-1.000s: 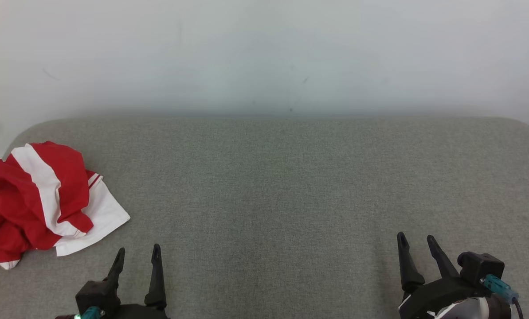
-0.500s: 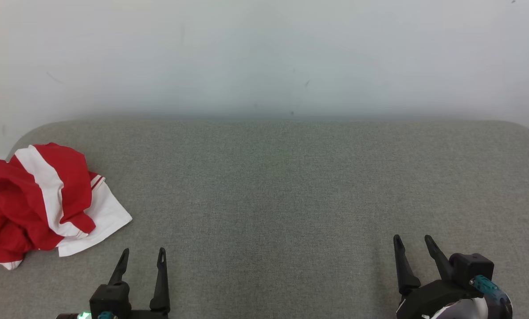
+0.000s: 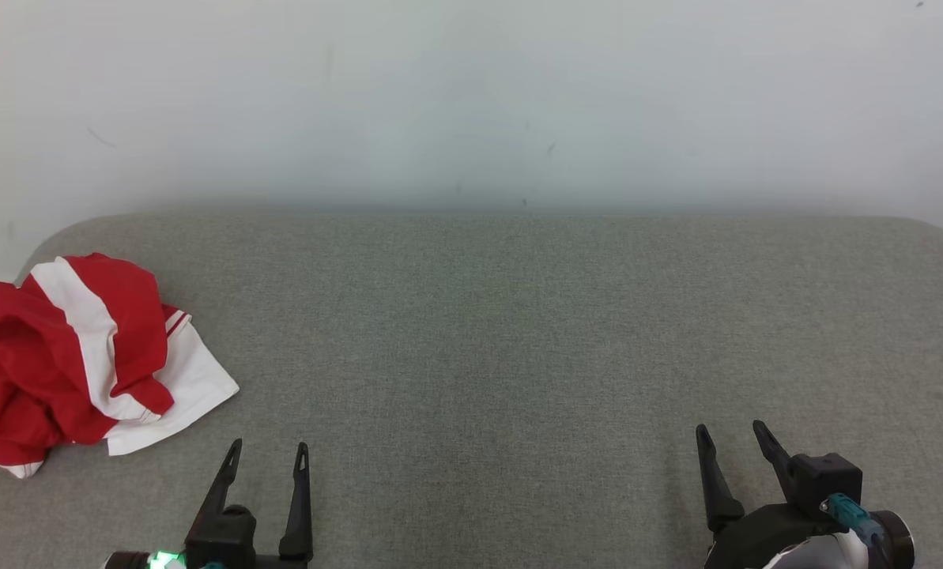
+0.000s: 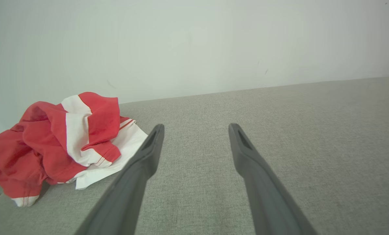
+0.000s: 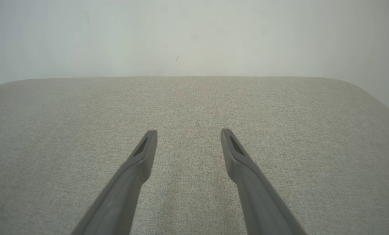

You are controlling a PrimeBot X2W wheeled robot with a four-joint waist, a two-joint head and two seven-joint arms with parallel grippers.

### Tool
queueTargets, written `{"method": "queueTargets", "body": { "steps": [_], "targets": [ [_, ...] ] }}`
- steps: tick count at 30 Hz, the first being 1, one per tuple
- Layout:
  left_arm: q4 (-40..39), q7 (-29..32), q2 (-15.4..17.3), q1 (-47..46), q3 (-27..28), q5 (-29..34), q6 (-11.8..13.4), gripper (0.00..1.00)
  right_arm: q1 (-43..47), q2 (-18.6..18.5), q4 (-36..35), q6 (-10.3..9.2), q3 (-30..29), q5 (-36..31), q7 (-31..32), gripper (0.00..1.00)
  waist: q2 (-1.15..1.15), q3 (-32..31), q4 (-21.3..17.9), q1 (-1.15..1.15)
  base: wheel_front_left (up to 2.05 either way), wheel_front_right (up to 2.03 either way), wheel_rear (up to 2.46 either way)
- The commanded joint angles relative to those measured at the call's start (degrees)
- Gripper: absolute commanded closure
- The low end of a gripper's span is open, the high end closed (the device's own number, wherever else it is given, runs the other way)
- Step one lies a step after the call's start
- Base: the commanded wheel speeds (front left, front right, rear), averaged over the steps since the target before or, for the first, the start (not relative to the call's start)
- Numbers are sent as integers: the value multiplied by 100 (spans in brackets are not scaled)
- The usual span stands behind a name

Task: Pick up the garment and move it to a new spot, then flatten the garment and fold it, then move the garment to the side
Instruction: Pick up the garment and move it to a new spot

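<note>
- Looking down from the head view, the garment (image 3: 68,356) is seen crumpled in a heap at the far left end of the grey fabric surface (image 3: 503,332). Its red folds are crossed by a white band, and a white sleeve (image 3: 194,379) is spread flat toward the middle of the surface. The left gripper (image 3: 269,445) is shown at the lower left, near the sleeve but apart from it, with its two dark fingers spread and released. The right gripper (image 3: 730,427) is shown at the lower right, well apart from the garment, its fingers likewise parted and unclenched. A pale wall (image 3: 471,95) is seen behind the surface.
- In the left wrist view, the left gripper's fingers are seen standing wide apart over the grey fabric, with only bare fabric between them. The garment is found to the left of them, bunched up. The edge of its white sleeve runs behind the left finger, so whether the two touch cannot be told. A striped red-and-white hem is visible at the heap's lower edge.
- In the right wrist view, the right gripper's fingers are seen held open above the grey fabric, with bare cloth between the tips. The rounded far corner of the surface is met by the wall.
</note>
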Motion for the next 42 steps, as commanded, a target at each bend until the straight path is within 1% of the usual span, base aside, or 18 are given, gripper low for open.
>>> {"method": "queueTargets", "body": {
  "steps": [1,14,18,22,24,25,27,29,34,36,42],
  "targets": [
    [6,-51,26,64,-10,114,39,0,-44,-15,12,-10,-4,-96,-46,0,0,0,8,0,0,0,0],
    [12,-40,-11,65,48,30,5,0,-57,-15,64,-10,-10,-55,-57,0,0,-9,54,0,0,0,0],
    [2,-40,-136,65,230,-297,-51,0,-15,-10,34,-10,51,68,-47,0,0,-14,214,0,0,0,0],
    [4,-41,-213,23,391,-630,-149,0,-14,-14,-23,-10,167,183,2,0,0,-32,555,0,0,0,0],
    [39,-40,-192,10,459,-645,-129,0,-9,-11,-50,-10,251,225,24,0,0,-49,776,0,0,0,0],
    [39,-40,-192,10,459,-645,-129,0,-9,-11,-50,-10,251,225,24,0,0,-49,776,0,0,0,0],
    [24,-40,-194,19,540,-726,-126,0,1,-10,-63,-10,339,279,40,0,0,-68,1004,0,0,0,0],
    [4,-40,-153,35,589,-728,-142,0,35,-12,-87,-10,404,323,51,0,0,-90,1254,0,0,0,0],
    [-94,-40,-43,171,699,-630,-87,0,103,-11,-72,-10,575,503,25,0,0,-125,1843,0,0,0,0],
    [-110,-40,18,190,766,-606,-54,0,112,-14,-65,-10,627,559,4,0,0,-132,2049,0,0,0,0],
    [-117,-40,48,295,830,-611,-32,0,103,-12,-9,-10,682,640,-49,0,0,-146,2597,0,0,0,0]
  ]
}}
